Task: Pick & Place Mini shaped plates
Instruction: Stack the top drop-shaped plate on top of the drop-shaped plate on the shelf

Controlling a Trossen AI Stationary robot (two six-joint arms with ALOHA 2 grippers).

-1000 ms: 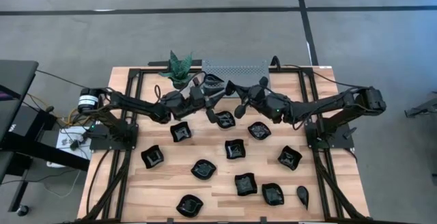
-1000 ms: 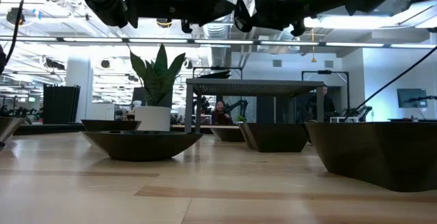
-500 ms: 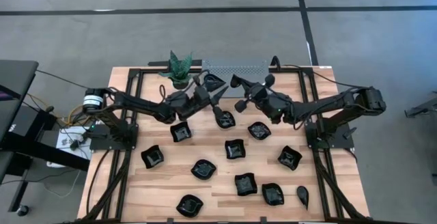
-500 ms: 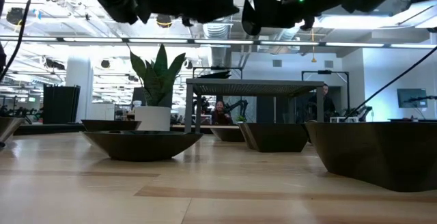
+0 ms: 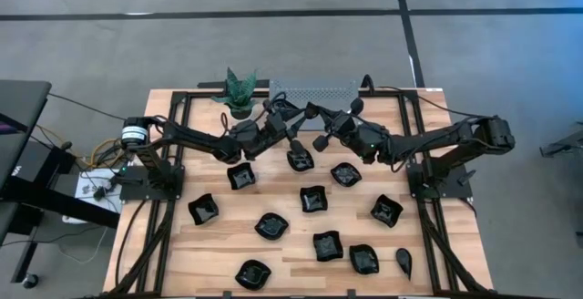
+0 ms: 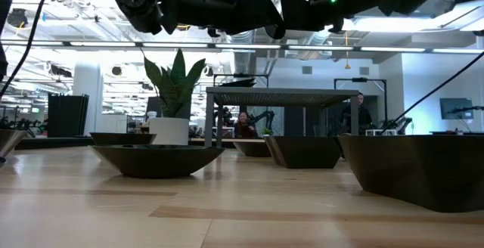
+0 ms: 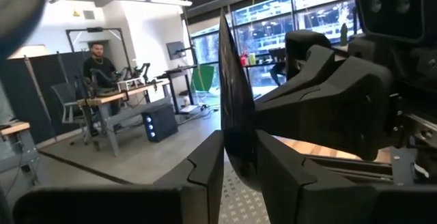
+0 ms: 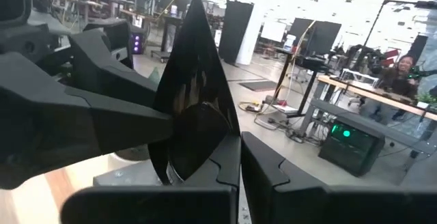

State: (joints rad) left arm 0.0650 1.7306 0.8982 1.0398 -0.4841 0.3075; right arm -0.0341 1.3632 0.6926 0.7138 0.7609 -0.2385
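No readable text, labels, brand marks, numbers or signs in any of my four views. I checked the arms, the plates, the table and the room behind it, and nothing on them is legible from here.
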